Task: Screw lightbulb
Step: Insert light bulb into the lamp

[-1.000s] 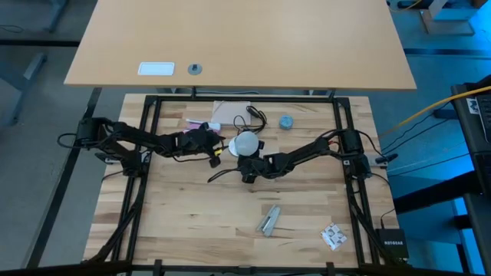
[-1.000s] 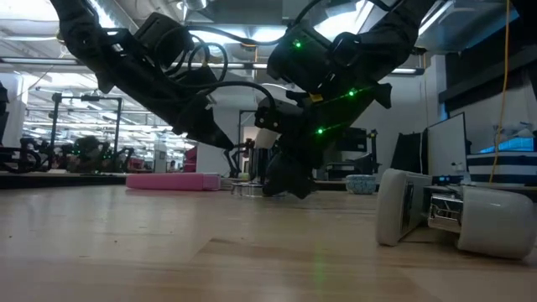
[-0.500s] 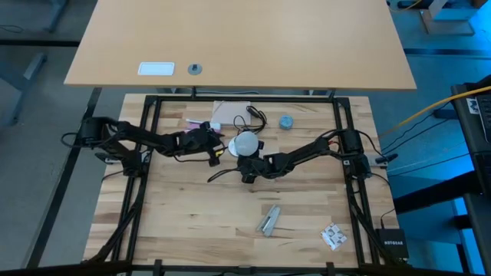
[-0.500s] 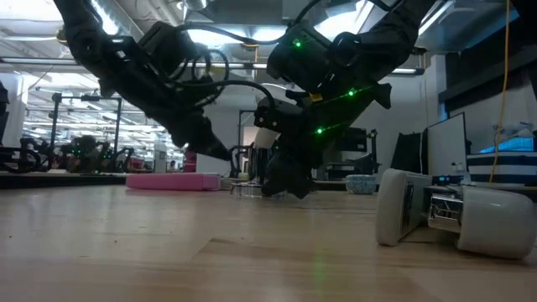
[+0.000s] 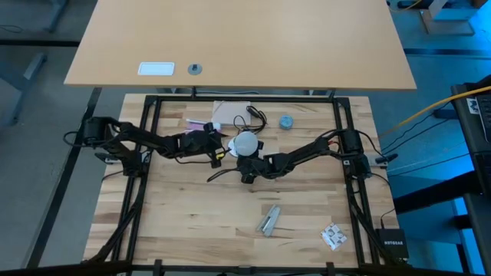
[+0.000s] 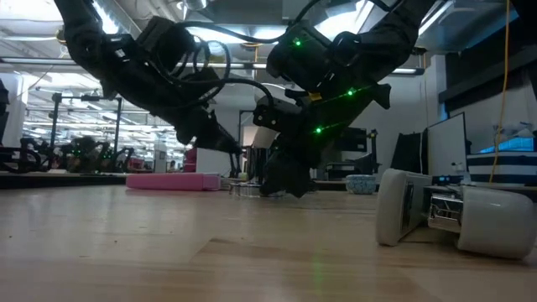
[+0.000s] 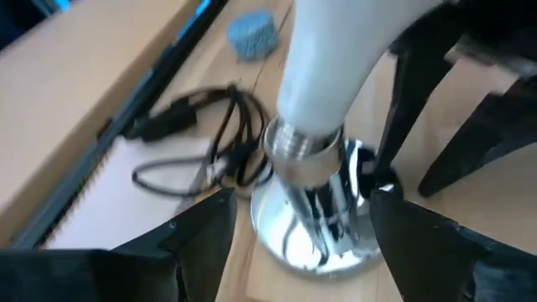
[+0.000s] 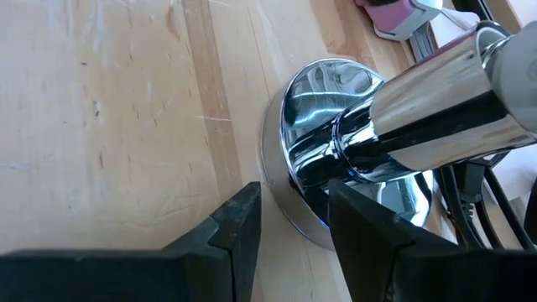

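The frosted-white lightbulb [image 5: 245, 142] stands neck down in the round silvery socket [image 7: 315, 231], tilted in the left wrist view [image 7: 344, 59]. Its metal neck [image 7: 302, 151] sits in the socket's stem. My left gripper [image 7: 304, 200] is open at the bulb's left, held above the table; one finger stands on each side of the neck and socket without touching them. In the high view it lies beside the bulb [image 5: 222, 149]. My right gripper [image 8: 294, 191] is at the socket's near side, gripping its base [image 8: 336, 168]. My right gripper pinches the rim of the socket's round base [image 8: 281, 197] between its two fingers. The fingers come slanting down from the table's right and near side. The socket stands on the table with its stem and the bulb upward.
A black cord [image 5: 249, 120] coils behind the socket on a pale sheet [image 5: 230, 110]. A blue-grey cap [image 5: 286, 122] and a pink thing [image 5: 198, 123] lie at the far side. A metal piece [image 5: 268, 220] and a white packet [image 5: 333, 236] lie near the front.
My left gripper opened wider beside the bulb. The bulb, the socket and my right gripper have kept still.
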